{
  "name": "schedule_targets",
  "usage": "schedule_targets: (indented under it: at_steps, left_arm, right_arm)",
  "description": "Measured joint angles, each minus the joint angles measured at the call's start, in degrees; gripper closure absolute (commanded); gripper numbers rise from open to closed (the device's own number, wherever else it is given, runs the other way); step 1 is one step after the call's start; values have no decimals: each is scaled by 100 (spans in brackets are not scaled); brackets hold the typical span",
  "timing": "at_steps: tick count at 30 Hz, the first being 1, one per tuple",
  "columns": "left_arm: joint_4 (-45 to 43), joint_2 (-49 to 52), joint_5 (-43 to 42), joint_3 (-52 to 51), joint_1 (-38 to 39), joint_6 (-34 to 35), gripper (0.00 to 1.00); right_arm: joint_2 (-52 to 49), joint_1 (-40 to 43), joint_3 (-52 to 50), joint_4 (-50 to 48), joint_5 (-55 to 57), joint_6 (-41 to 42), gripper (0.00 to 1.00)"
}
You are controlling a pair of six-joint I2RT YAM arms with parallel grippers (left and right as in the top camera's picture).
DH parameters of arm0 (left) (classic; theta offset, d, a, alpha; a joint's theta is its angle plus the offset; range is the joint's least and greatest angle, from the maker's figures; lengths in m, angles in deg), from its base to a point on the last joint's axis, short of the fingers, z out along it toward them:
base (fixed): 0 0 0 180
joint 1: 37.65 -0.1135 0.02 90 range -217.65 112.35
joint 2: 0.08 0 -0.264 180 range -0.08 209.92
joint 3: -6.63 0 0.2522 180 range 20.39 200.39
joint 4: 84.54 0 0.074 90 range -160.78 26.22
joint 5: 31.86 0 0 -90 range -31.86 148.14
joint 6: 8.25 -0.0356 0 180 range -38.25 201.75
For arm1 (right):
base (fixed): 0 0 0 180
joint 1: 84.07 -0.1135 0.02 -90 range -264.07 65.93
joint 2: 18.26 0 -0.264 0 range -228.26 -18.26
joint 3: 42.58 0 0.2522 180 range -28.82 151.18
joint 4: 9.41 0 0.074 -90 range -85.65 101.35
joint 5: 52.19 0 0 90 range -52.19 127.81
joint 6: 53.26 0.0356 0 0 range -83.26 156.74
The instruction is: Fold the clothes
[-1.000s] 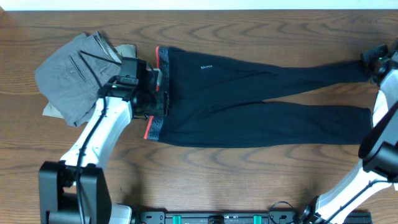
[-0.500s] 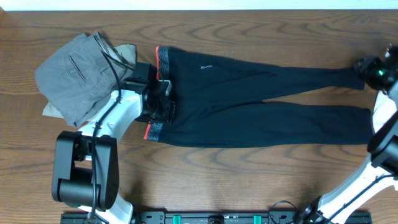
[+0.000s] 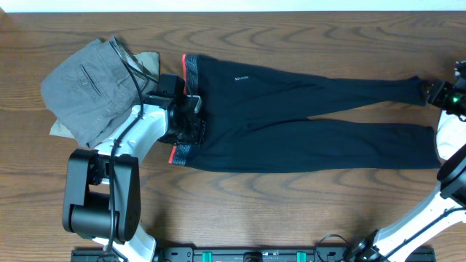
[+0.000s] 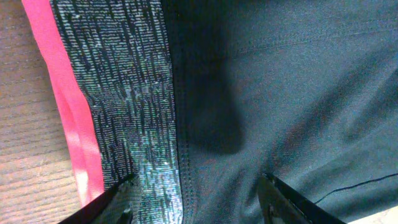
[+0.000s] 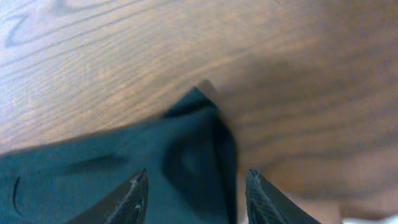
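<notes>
A pair of dark navy leggings (image 3: 306, 120) lies flat across the wooden table (image 3: 291, 211), waist to the left and legs running out to the right. The heathered grey waistband (image 3: 188, 109) carries a red-coral edge, and a small white logo (image 3: 241, 78) sits just below it on the upper hip. The two legs lie close together near the crotch and part in a narrow wedge further right. The upper leg's cuff ends a little short of the table's right edge, and so does the lower leg's.

The left gripper (image 3: 191, 120) stands over the middle of the waistband with its jaws well apart. In the wrist view one fingertip (image 4: 118, 199) sits over the grey band and the other over the dark fabric, with nothing pinched between them. Whether the tips touch the cloth is hard to say from here. The right gripper (image 3: 435, 93) hangs at the upper leg's cuff (image 5: 186, 155), its jaws also apart and holding nothing, with the pointed corner of the cuff lying on bare wood beneath it.

Just left of the waistband sits a folded pair of grey trousers (image 3: 91, 87), with a khaki garment (image 3: 149, 58) peeking from underneath. The pile is close beside the left arm's wrist.
</notes>
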Motion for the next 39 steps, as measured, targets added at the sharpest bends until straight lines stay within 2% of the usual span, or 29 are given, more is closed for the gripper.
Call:
schedule_targets:
  at_steps: [7, 13, 18, 23, 26, 30, 32, 35, 39]
  left_arm:
    - [0, 0, 2, 0, 0, 0, 38]
    - [0, 0, 2, 0, 0, 0, 38]
    - [0, 0, 0, 0, 0, 0, 38]
    - [0, 0, 0, 0, 0, 0, 38]
    - [0, 0, 0, 0, 0, 0, 38]
    - [0, 0, 0, 0, 0, 0, 38]
    - [0, 0, 0, 0, 0, 0, 38]
    - [0, 0, 2, 0, 0, 0, 38]
    - [0, 0, 2, 0, 0, 0, 38]
  right_arm:
    - [-48, -175, 0, -20, 66, -262, 56]
    - [-111, -175, 0, 26, 332, -317, 48]
    - [-111, -175, 0, 50, 498, -330, 49]
    - [-111, -175, -13, 114, 544, -358, 60]
    - [-114, -175, -61, 120, 522, -387, 77]
    - [-125, -175, -98, 127, 341, -372, 87]
    - [-125, -175, -98, 116, 201, -308, 97]
    - [-122, -168, -98, 111, -55, 7, 99]
    - [-2, -107, -98, 122, -332, 946, 99]
